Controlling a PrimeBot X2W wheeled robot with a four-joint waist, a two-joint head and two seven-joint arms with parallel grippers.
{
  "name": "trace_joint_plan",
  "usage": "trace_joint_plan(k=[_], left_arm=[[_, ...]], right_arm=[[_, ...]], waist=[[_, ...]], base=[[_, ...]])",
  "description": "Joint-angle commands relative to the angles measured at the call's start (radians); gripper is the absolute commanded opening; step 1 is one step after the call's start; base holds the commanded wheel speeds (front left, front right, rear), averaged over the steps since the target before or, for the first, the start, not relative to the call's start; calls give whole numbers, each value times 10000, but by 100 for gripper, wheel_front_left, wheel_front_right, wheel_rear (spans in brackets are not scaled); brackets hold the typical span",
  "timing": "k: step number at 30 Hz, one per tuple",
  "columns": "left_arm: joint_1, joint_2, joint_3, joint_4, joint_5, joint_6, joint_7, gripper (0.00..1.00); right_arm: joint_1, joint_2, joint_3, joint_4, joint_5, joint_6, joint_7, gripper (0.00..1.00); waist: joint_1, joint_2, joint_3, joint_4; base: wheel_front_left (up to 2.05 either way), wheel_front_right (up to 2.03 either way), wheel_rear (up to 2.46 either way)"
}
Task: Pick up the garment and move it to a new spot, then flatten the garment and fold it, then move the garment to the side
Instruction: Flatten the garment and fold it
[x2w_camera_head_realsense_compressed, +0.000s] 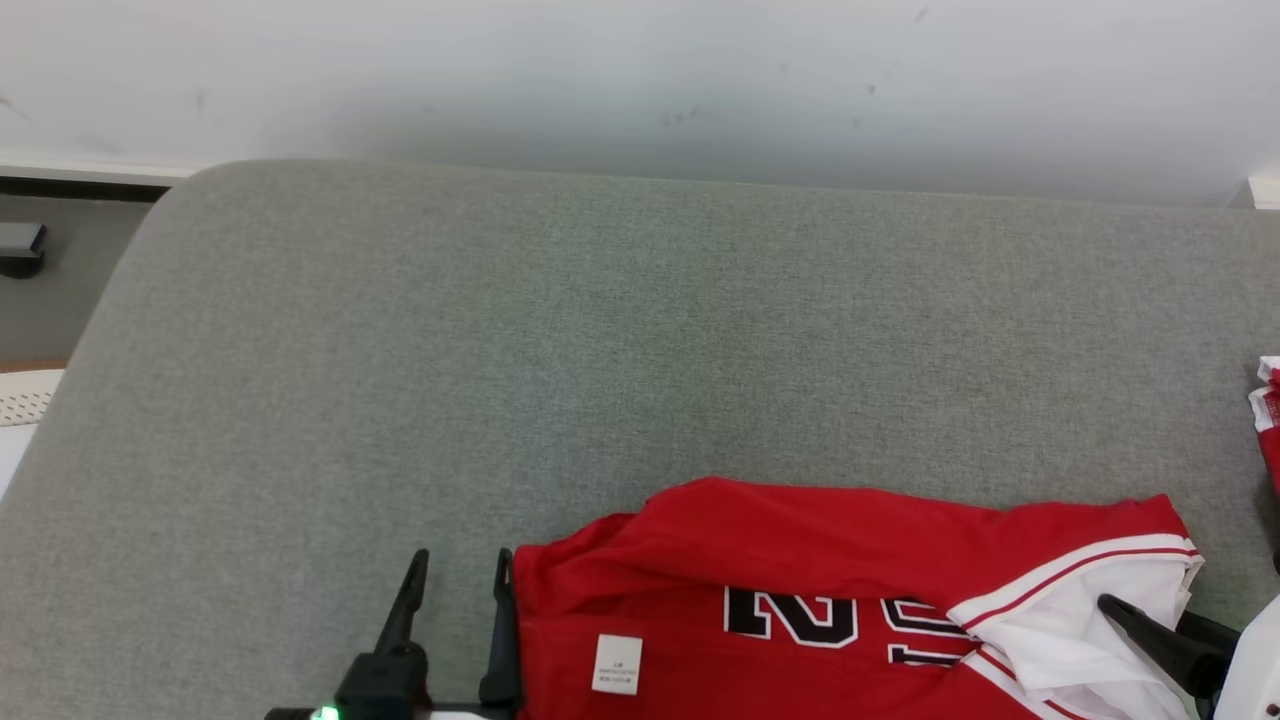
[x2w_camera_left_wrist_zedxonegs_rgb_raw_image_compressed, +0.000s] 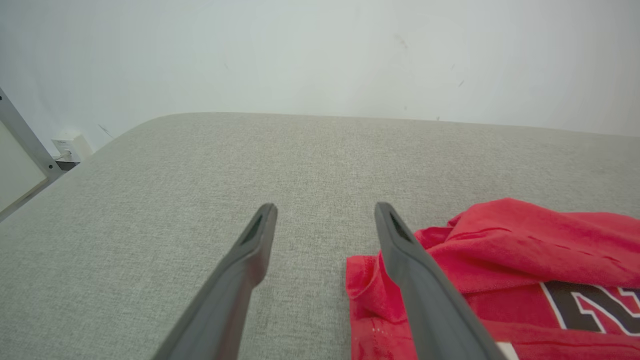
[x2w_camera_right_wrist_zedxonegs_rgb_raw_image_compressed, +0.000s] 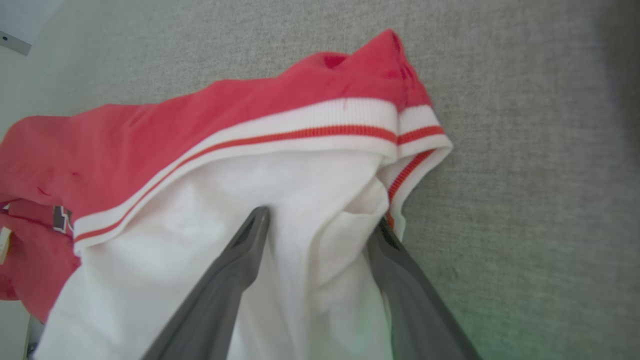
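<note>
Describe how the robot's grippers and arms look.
Both have two long, slim, dark grey fingers tapering to narrow tips. The left gripper has a black base with a small green light; behind the right gripper is a white forearm.

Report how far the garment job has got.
Done: nothing clearly; the red garment lies rumpled on the grey cushion, its far edge flopped over. In hand: the left gripper stands open at the garment's left edge, and the right gripper is open astride its white section; neither grips. Left: flattening, folding, moving it aside.
</note>
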Motion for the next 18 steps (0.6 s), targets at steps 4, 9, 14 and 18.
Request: trace_joint_plan(k=[4, 9, 14, 18], left_arm=[[242, -117, 254, -26, 281, -163, -14, 100], [308, -263, 438, 77, 379, -353, -15, 100], [420, -315, 691, 178, 493, -525, -16, 100], [551, -329, 873, 273, 589, -683, -17, 100]], right_arm=[[236, 78, 224, 438, -114, -103, 306, 100], [249, 409, 360, 296, -195, -74, 472, 0], [182, 77, -145, 8, 44, -69, 122, 0], [132, -569, -636, -199, 407, -69, -4, 0]], waist=[[0, 0, -2, 52], [0, 0, -54, 23], [0, 0, -195, -84], [0, 0, -286, -238]], base=[[0, 0, 0], [0, 0, 0], [0, 0, 0], [0, 0, 0]])
